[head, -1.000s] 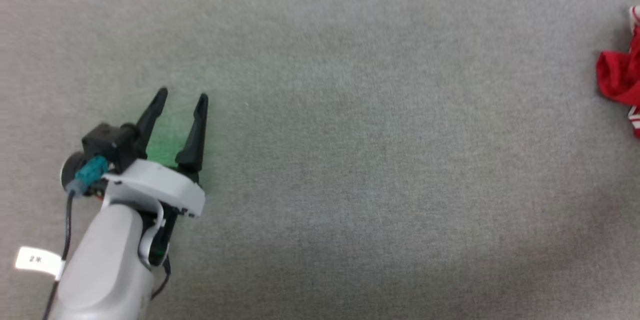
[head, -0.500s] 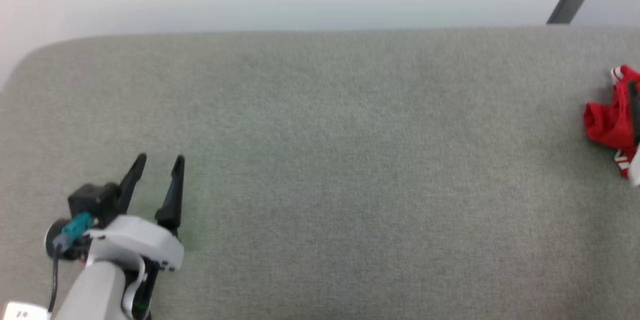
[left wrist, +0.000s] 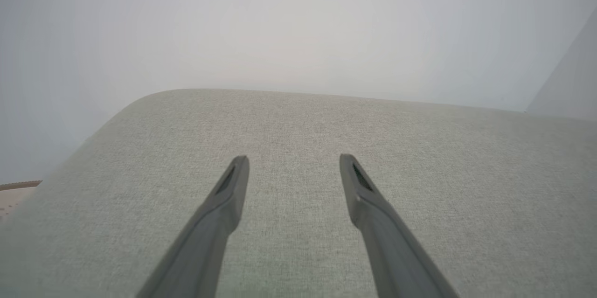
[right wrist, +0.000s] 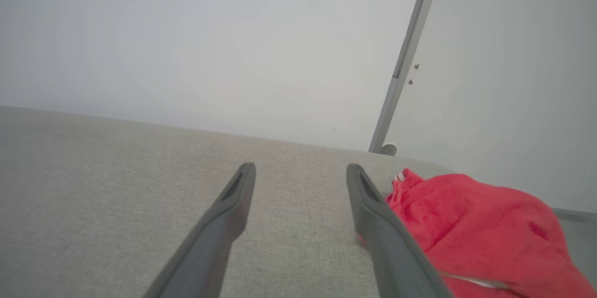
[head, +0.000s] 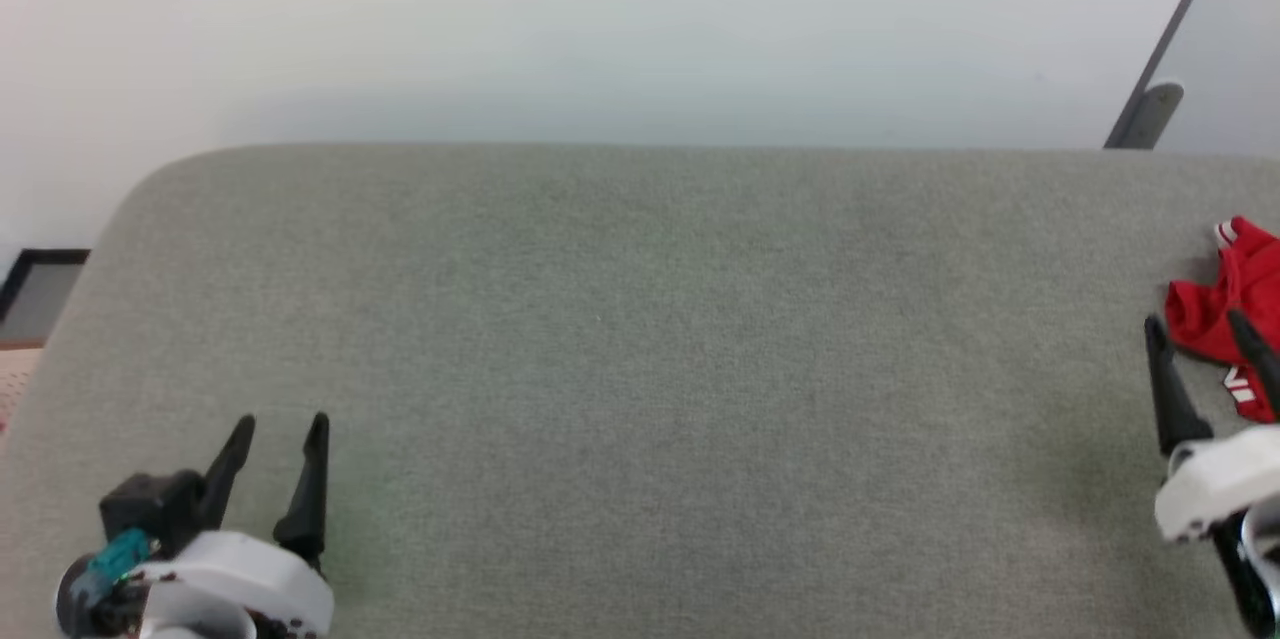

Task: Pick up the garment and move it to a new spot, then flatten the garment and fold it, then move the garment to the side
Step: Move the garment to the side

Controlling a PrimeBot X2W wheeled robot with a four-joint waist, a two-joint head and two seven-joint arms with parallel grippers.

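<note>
The garment (head: 1215, 314) lies as a crumpled red heap at the far right of the counter (head: 640, 369), cut off by the head view's right edge. A bit of white-and-red striped trim shows at its far end and another at its near end. It is neither flat nor folded. Bunched like this it has no clear long axis, though the heap runs roughly from far to near.

The right pincer (head: 1195, 321) is held well above the counter, short of the heap, its 2 fingers spread wide with nothing between them. In the right wrist view the garment (right wrist: 471, 223) sits ahead and to the right of the right pincer (right wrist: 301, 167). The red cloth lies beyond and below the right-hand finger, and the gap between the fingers frames bare grey counter. Whether that finger actually touches the cloth I cannot tell.

The left pincer (head: 282, 419) hangs over the near left of the counter, well apart from the garment. It too is spread wide and empty, with only grey fabric ahead of it in its own wrist view (left wrist: 294, 157).

The heap would fit 2 stages: lying where it is to be lifted from, or set down at a new spot and waiting to be spread. In either case the right arm is plainly the nearer one. I judge that a grasp would need the cloth between the fingers, not beyond and below them, which means a shift ahead, down and to that pincer's right.
</note>
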